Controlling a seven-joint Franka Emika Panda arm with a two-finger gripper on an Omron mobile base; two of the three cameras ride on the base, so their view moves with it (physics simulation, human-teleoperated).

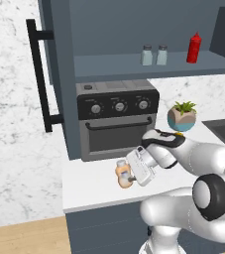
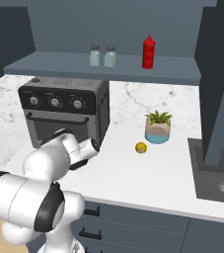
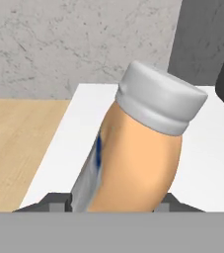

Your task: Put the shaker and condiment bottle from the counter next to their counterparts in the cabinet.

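Condiment bottle: short, orange, white-capped, tilted between the tips of the claw, low over the white bench in front of the toaster oven; seen close in the hand view, flanked on both sides by the tips, judged grasped though contact not fully confirmed. Best handled by firming the hold on the body below the cap, then lifting straight before swinging. Left bench edge close by, with wooden floor beyond. Two shakers side by side on the cabinet shelf, red squeeze bottle to their right, free shelf around it. Oven top and closed door with bar handle to be cleared on the rise
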